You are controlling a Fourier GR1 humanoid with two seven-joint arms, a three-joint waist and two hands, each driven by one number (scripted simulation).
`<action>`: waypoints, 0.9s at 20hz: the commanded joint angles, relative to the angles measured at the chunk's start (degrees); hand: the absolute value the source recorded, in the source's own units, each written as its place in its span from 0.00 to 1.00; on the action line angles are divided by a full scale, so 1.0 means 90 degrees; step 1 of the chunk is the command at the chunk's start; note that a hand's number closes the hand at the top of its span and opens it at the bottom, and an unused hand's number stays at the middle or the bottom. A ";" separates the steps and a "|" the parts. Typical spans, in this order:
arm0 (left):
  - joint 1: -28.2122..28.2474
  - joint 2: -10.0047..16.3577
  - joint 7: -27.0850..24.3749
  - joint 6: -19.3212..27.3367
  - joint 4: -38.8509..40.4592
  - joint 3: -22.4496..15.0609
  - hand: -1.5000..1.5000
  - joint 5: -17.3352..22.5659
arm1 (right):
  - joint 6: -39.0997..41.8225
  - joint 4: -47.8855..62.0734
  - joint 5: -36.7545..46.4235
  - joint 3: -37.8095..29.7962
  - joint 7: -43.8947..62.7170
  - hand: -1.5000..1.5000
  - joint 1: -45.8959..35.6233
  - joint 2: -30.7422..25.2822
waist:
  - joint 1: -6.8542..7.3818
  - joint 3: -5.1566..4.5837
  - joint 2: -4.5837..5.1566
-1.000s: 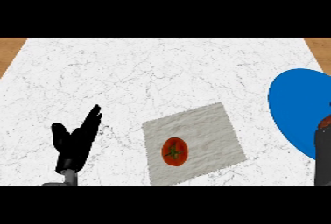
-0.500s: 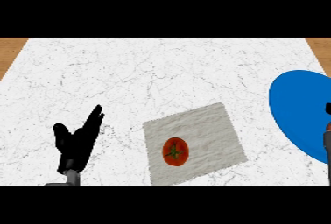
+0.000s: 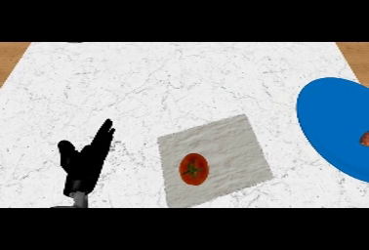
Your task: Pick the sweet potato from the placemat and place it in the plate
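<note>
A blue plate (image 3: 328, 132) lies at the counter's right side, cut off by the view's edge. On it, right at that edge, shows a small orange-brown piece (image 3: 364, 140) that looks like the sweet potato. A pale grey placemat (image 3: 231, 146) lies in the lower middle, and a red tomato (image 3: 194, 169) with a green stalk sits on it. My left hand (image 3: 81, 161) rests open at the lower left, fingers up, well apart from the placemat. My right hand does not show.
The white marbled counter (image 3: 180, 78) stretches across the view. Wooden strips (image 3: 10, 53) show past its far left and far right corners.
My right hand, which was over the plate's right part, has drawn back out of the view. The orange-brown piece now shows on the plate. The left hand has barely moved.
</note>
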 commanded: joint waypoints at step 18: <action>0.0061 0.0042 0.0659 -0.0132 -0.0354 0.0024 0.50 0.0090 | -0.0517 -0.4729 -0.1134 0.4165 0.0218 0.00 0.4808 0.1759 | 0.0009 -0.0045 0.0032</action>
